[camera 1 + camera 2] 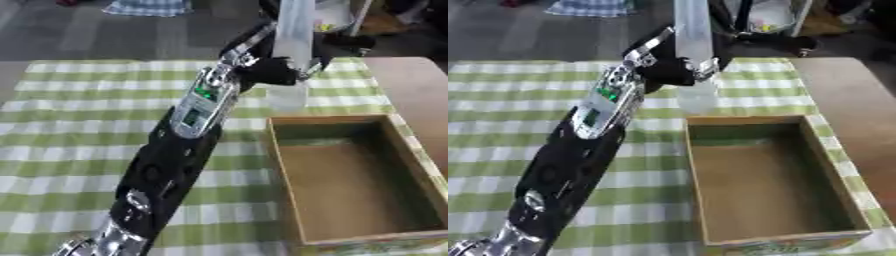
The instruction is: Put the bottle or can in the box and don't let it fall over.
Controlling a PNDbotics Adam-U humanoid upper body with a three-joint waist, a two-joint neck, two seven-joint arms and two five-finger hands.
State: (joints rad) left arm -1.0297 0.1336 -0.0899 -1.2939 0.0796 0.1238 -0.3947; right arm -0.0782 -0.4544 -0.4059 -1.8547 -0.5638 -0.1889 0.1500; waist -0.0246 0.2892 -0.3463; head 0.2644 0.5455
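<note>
A tall clear bottle (294,35) stands upright in my left hand (273,71), whose dark fingers are curled round its lower half. The bottle's base (697,100) hangs just beyond the far rim of the box, near its far left corner. The base does not touch the cloth. The open wooden box (286,172) lies at the right of the table with nothing in it. My left arm (188,135) stretches from the lower left corner up to the bottle. My right hand shows in neither view.
A green and white checked cloth (79,130) covers the table. A bare brown surface (420,95) adjoins it on the right. Beyond the far edge stand dark chair legs and a pale bag (767,20) on the floor.
</note>
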